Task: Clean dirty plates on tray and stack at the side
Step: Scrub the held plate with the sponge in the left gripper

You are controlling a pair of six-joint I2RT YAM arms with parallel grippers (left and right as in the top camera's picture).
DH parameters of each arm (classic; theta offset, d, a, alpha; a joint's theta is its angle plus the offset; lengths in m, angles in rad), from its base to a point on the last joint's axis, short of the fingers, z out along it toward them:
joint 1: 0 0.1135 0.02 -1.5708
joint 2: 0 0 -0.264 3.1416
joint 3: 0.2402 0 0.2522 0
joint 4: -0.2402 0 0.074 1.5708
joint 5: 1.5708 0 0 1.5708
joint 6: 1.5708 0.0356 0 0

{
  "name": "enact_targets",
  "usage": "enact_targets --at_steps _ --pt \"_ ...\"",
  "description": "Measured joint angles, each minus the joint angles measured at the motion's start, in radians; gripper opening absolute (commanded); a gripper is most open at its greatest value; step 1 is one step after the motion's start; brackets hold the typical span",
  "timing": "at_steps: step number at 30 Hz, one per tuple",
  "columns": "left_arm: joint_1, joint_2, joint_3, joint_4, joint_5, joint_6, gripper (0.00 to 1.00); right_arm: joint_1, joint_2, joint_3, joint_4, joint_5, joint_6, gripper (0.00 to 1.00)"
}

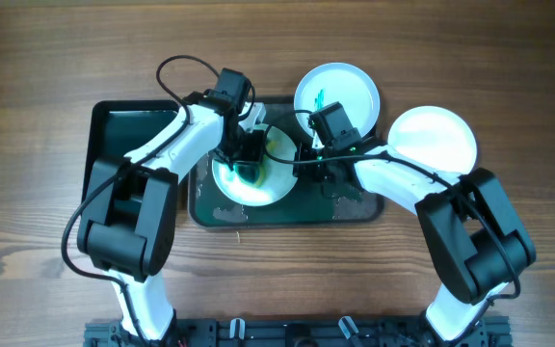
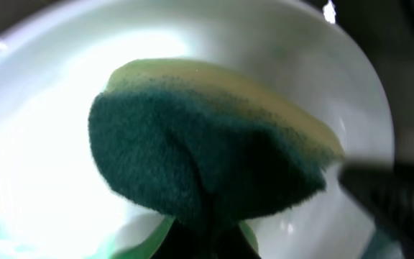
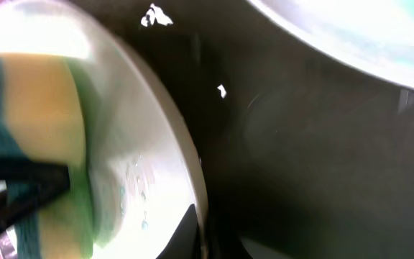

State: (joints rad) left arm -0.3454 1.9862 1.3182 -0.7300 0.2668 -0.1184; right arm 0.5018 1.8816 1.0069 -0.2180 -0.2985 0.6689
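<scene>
A white plate (image 1: pixel 268 183) lies on the black tray (image 1: pixel 355 207). My left gripper (image 1: pixel 249 164) is shut on a green and yellow sponge (image 2: pixel 207 151) and presses it onto the plate's inside (image 2: pixel 34 165). My right gripper (image 1: pixel 308 166) is shut on the plate's right rim (image 3: pixel 192 180), one finger inside and one outside. The right wrist view shows the sponge (image 3: pixel 42 137) on the plate's left part, with small green specks beside it. A second plate (image 1: pixel 345 92) with green marks rests at the tray's back edge. A clean white plate (image 1: pixel 434 140) lies on the table to the right.
A second black tray (image 1: pixel 114 130) stands to the left, beside the first. Wet streaks and specks lie on the tray floor near the right gripper. Cables run over both arms above the trays.
</scene>
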Motion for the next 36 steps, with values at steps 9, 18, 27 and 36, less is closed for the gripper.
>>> enact_targets --at_steps 9,18,27,36 --pt "-0.028 0.000 0.001 0.047 -0.425 -0.214 0.04 -0.002 0.000 0.000 0.003 -0.001 0.007 0.04" --pt "0.004 0.009 0.016 -0.157 -0.097 -0.066 0.04 -0.014 0.000 0.000 -0.018 -0.063 -0.013 0.04" --pt "-0.007 0.033 0.006 -0.035 0.117 -0.172 0.04 -0.029 0.000 0.000 -0.024 -0.075 -0.019 0.04" --pt "-0.082 0.016 0.023 -0.122 -0.423 -0.406 0.04 -0.025 0.009 0.000 -0.009 -0.092 -0.016 0.04"
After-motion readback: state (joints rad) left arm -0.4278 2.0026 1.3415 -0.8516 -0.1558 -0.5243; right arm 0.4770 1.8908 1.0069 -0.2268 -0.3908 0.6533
